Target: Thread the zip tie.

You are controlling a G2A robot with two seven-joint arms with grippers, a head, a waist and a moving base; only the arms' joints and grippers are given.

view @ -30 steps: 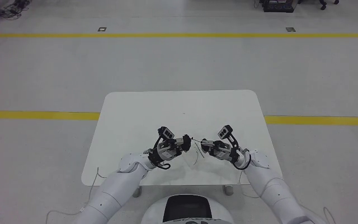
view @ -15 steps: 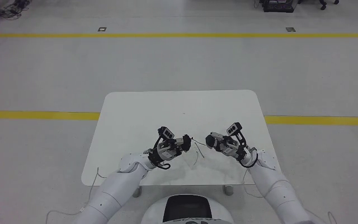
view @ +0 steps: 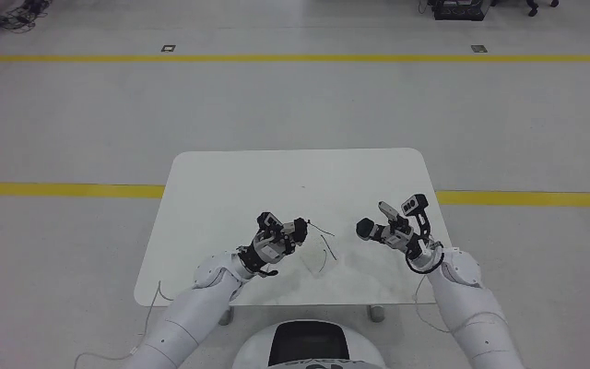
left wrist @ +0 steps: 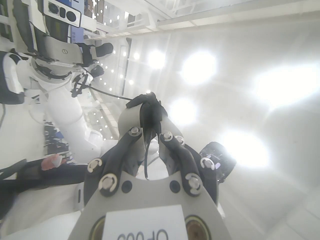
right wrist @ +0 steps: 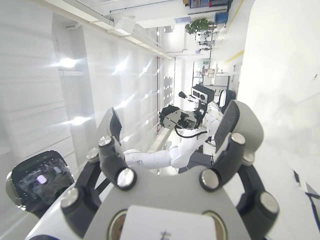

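Note:
A thin black zip tie point(view: 323, 229) sticks out from my left gripper point(view: 297, 227), held above the white table point(view: 230, 184) near its front middle. In the left wrist view the left gripper point(left wrist: 150, 112) is shut on the zip tie point(left wrist: 146, 151); one strand runs down between the fingers and a tail point(left wrist: 110, 94) points away past the tips. My right gripper point(view: 365, 228) hovers to the right of the zip tie, apart from it. Seen from its own wrist, the right gripper point(right wrist: 172, 123) is open with nothing between its fingers point(right wrist: 226, 123), and it faces the left gripper point(right wrist: 172, 120).
Thin dark strands point(view: 322, 261) lie on the table below the two grippers; similar dark pieces point(right wrist: 310, 193) lie on the white surface in the right wrist view. The table's back half is bare white. Grey floor with yellow lines point(view: 74, 190) surrounds the table.
My right gripper has drawn back to the right, away from the zip tie's tip. The left gripper has kept its hold and shifted slightly left.

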